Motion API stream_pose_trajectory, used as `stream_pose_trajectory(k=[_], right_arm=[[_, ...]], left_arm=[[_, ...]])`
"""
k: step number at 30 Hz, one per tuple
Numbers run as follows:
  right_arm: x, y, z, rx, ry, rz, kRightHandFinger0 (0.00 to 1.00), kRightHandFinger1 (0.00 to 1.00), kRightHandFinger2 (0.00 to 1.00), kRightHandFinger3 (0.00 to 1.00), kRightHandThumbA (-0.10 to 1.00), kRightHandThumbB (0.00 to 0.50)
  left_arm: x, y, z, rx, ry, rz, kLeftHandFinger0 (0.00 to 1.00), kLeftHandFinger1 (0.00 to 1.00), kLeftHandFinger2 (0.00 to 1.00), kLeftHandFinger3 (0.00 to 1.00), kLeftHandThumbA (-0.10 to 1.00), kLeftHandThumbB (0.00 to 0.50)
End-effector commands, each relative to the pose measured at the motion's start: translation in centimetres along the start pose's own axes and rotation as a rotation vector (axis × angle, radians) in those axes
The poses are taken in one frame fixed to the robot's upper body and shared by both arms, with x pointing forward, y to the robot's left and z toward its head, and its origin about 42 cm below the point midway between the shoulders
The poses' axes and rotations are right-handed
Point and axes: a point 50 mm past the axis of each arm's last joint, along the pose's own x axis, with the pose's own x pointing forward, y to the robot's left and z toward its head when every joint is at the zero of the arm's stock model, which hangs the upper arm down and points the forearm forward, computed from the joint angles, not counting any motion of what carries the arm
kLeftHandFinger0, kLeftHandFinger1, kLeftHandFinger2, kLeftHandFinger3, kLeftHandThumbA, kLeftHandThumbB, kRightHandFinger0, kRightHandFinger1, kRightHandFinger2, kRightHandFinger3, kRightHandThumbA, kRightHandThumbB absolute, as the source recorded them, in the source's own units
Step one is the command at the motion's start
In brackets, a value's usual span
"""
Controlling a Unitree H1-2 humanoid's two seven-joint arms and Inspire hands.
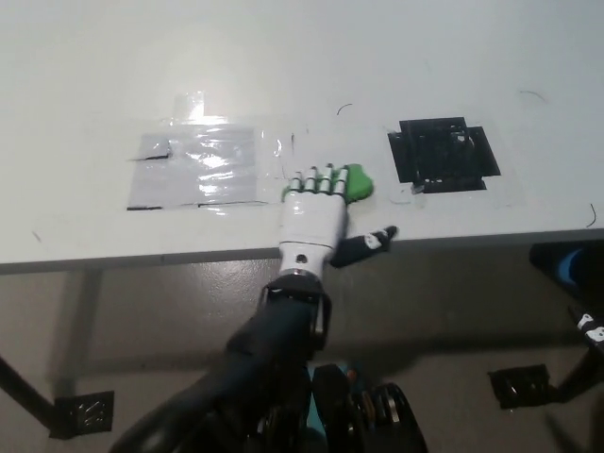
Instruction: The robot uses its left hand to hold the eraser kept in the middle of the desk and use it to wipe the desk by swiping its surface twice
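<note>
My white left hand (316,206) lies palm-down on the white desk (283,75) near its front edge, about mid-width. Its fingers are laid flat over a green eraser (357,183), which shows just past the fingertips on the right side and rests on the desk surface. The dark thumb sticks out to the right over the desk's front edge. The hand sits between a patch of clear tape (203,165) on its left and a black taped square (442,154) on its right. My right hand is out of the picture except for its thumb, at the right edge.
Thin dark scribble marks (344,109) dot the desk near the black square. The desk's front edge (142,257) runs across just below the hand. A blue and black object (571,269) stands at the right, below desk level.
</note>
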Motion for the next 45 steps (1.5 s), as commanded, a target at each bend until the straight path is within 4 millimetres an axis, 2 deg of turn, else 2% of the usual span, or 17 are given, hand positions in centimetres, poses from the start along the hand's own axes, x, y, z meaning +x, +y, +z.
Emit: stream_pose_trajectory(k=[1, 3, 9, 16, 17, 18, 21, 23, 25, 30, 31, 32, 35, 37, 38, 41, 45], right_arm=[[-0.1, 1.1, 1.3, 0.021, -0.072, -0.106, 1.0, 1.0, 1.0, 1.0, 1.0, 0.001], [-0.2, 1.3, 1.2, 0.031, -0.078, -0.129, 1.0, 1.0, 1.0, 1.0, 1.0, 0.0], [-0.6, 1.7, 1.1, 0.022, -0.072, -0.11, 1.0, 1.0, 1.0, 1.0, 1.0, 0.009], [-1.3, 2.2, 0.1, 0.04, -0.065, -0.077, 1.0, 1.0, 1.0, 1.0, 1.0, 0.0], [-1.3, 2.2, 0.1, 0.032, -0.065, -0.08, 1.0, 1.0, 1.0, 1.0, 1.0, 0.0], [-1.3, 2.1, 0.0, 0.021, -0.067, -0.085, 1.0, 1.0, 1.0, 1.0, 1.0, 0.0], [-1.4, 1.9, 0.0, 0.028, -0.069, -0.088, 1.0, 1.0, 1.0, 1.0, 1.0, 0.001], [-1.7, 1.9, 0.2, 0.03, -0.064, -0.083, 1.0, 1.0, 1.0, 1.0, 1.0, 0.0], [-1.9, 1.8, -0.1, 0.027, -0.059, -0.072, 1.0, 1.0, 1.0, 1.0, 1.0, 0.0], [-2.6, 1.6, -0.7, 0.02, -0.062, -0.096, 1.0, 1.0, 1.0, 1.0, 1.0, 0.0], [-2.9, 1.4, -0.8, 0.025, -0.056, -0.104, 1.0, 1.0, 1.0, 1.0, 1.0, 0.0], [-2.9, 1.3, -0.9, 0.016, -0.054, -0.101, 1.0, 1.0, 1.0, 1.0, 1.0, 0.0], [-2.9, 0.9, -0.7, 0.017, -0.052, -0.108, 1.0, 1.0, 1.0, 1.0, 1.0, 0.0], [-2.8, 0.7, -0.5, 0.026, -0.051, -0.112, 1.0, 1.0, 1.0, 1.0, 1.0, 0.0], [-2.7, 0.7, -0.6, 0.02, -0.048, -0.119, 1.0, 1.0, 1.0, 1.0, 1.0, 0.0], [-2.6, 0.2, -0.6, 0.041, -0.047, -0.124, 1.0, 1.0, 1.0, 1.0, 1.0, 0.0], [-2.3, -0.5, -0.3, 0.026, -0.053, -0.149, 1.0, 1.0, 1.0, 1.0, 1.0, 0.0]], left_arm=[[-2.2, -2.9, 4.2, -0.055, -0.077, -0.245, 1.0, 1.0, 1.0, 1.0, 1.0, 0.329], [-2.3, -2.9, 4.5, -0.009, -0.101, -0.239, 1.0, 1.0, 1.0, 1.0, 1.0, 0.267], [-2.9, -4.1, 2.5, 0.007, -0.153, -0.257, 1.0, 1.0, 1.0, 1.0, 1.0, 0.364], [-2.6, -3.8, 3.5, 0.096, -0.189, -0.283, 1.0, 1.0, 1.0, 1.0, 1.0, 0.331], [-2.4, -3.6, 3.4, 0.103, -0.203, -0.27, 1.0, 1.0, 1.0, 1.0, 1.0, 0.428], [-2.2, -3.4, 3.1, 0.113, -0.223, -0.252, 1.0, 1.0, 1.0, 1.0, 1.0, 0.459], [-2.1, -3.3, 2.8, 0.05, -0.202, -0.266, 1.0, 1.0, 1.0, 1.0, 1.0, 0.359], [-2.0, -3.4, 1.9, 0.141, -0.154, -0.257, 1.0, 1.0, 1.0, 1.0, 1.0, 0.415], [-2.0, -3.5, 1.7, 0.132, -0.14, -0.262, 1.0, 1.0, 1.0, 1.0, 1.0, 0.382], [-2.1, -3.9, -2.8, 0.093, -0.128, -0.267, 1.0, 1.0, 1.0, 1.0, 1.0, 0.363], [-2.4, -4.1, -6.0, 0.252, -0.141, -0.217, 1.0, 1.0, 1.0, 1.0, 1.0, 0.353], [-2.7, -4.1, -7.9, 0.139, -0.091, -0.184, 1.0, 1.0, 1.0, 1.0, 1.0, 0.38], [-2.5, -4.0, -10.1, 0.277, -0.032, -0.219, 1.0, 1.0, 1.0, 1.0, 1.0, 0.381], [-3.0, -3.6, -14.8, 0.221, -0.011, -0.247, 1.0, 1.0, 1.0, 1.0, 1.0, 0.394], [-3.7, -4.1, -15.6, 0.164, 0.088, -0.234, 1.0, 1.0, 1.0, 1.0, 1.0, 0.424], [-4.8, -4.6, -17.4, 0.194, 0.157, -0.238, 1.0, 1.0, 1.0, 1.0, 1.0, 0.356], [-5.1, -4.4, -19.3, 0.197, 0.212, -0.255, 1.0, 1.0, 1.0, 1.0, 1.0, 0.362]])
